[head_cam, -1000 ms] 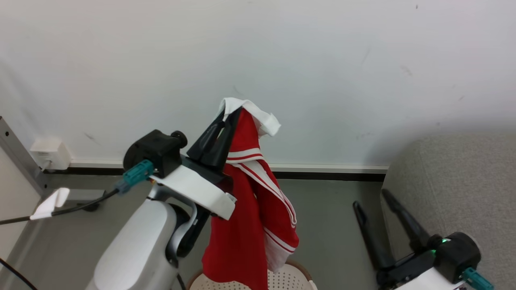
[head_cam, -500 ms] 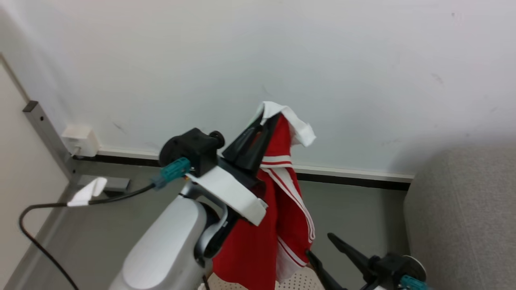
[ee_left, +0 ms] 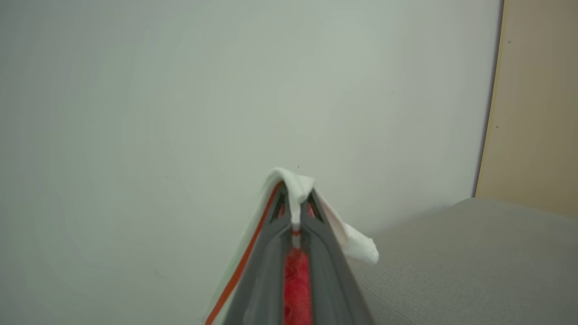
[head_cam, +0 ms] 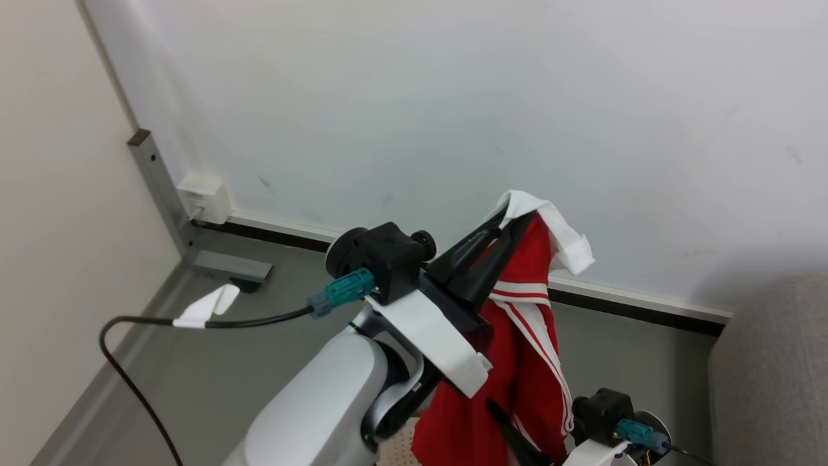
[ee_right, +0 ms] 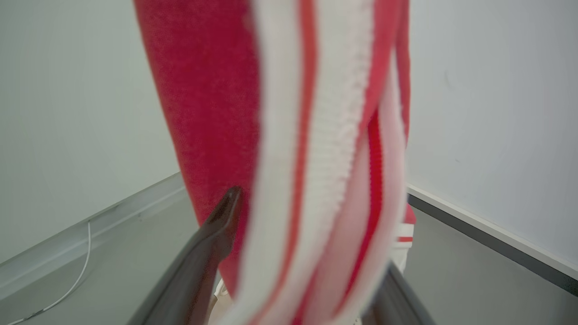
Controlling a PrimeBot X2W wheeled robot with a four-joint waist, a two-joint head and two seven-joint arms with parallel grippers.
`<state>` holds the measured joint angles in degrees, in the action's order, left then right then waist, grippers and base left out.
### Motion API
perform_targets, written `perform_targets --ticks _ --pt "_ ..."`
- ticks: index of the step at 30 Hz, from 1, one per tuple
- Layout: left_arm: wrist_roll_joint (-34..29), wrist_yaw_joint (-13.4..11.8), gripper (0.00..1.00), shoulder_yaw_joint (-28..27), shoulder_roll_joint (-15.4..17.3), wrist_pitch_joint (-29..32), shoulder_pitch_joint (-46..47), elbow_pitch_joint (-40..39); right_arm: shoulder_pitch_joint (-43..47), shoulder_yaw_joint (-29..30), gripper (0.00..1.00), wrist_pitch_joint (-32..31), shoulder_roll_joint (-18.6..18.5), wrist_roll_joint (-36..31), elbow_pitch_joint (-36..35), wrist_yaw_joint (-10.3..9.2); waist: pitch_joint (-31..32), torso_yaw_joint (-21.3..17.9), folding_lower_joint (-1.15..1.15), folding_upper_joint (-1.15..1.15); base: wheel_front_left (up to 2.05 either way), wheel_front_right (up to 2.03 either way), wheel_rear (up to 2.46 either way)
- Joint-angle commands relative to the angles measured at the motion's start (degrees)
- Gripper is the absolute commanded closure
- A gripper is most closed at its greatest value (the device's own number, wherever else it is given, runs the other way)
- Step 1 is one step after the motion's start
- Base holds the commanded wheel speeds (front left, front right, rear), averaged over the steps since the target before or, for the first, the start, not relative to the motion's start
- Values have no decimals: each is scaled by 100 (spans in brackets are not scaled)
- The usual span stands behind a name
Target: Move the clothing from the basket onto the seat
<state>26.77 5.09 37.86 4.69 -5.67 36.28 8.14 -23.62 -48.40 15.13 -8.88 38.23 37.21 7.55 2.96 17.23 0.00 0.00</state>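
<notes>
My left gripper is clamped shut on the clothing, pinching the white trim at its top edge, which folds over the fingertips; in the left wrist view a strip of red fabric shows squeezed between the two closed fingers. The garment hangs straight down from that pinch, clear of the floor. Its lower end runs off the bottom of the head view, so I cannot see how far it reaches. Just below and left of the clothing, only a small perforated corner of the basket shows, the rest cut off, and I cannot tell whether anything remains inside. My right gripper stands wide open with the striped cloth hanging between its fingers; the fabric is blurred so close to the lens, and it covers most of one finger, so I cannot tell whether either finger touches it. The seat lies to the right of the clothing, well apart from it, only its rounded grey edge in view.
</notes>
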Motion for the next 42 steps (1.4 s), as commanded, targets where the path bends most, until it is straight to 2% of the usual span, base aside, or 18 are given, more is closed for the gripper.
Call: perform_targets --ticks 1,9,10,11,25,34,41,42 --pt "104 12 100 27 -4 7 4 -62 -113 -8 0 2 37 27 89 -13 6 117 0 0 0 0 0" --pt "198 11 100 260 -76 108 -90 -208 -238 253 0 2 263 -119 462 -13 -11 357 0 0 0 0 0" --pt "206 11 100 270 -75 112 -100 -220 -227 286 53 2 272 -138 479 -13 -14 371 0 0 0 0 0" --pt "206 8 100 275 -65 116 -106 -224 -223 313 100 2 282 -161 488 -12 -16 384 0 0 0 0 0" --pt "273 -155 100 88 208 -18 -275 -103 -84 844 100 2 244 -320 44 -12 -51 143 0 0 0 0 0" --pt "322 -281 100 -7 514 -158 -698 -30 174 1713 100 2 29 -562 -723 -12 -57 -147 0 0 0 0 0" --pt "305 -238 100 149 653 -248 -1041 -81 154 2393 100 2 -158 -632 -1303 -12 -94 -511 0 0 0 0 0" --pt "309 -227 69 185 649 -254 -1080 -81 126 2446 100 2 -173 -630 -1374 -12 -98 -575 0 0 0 0 0"
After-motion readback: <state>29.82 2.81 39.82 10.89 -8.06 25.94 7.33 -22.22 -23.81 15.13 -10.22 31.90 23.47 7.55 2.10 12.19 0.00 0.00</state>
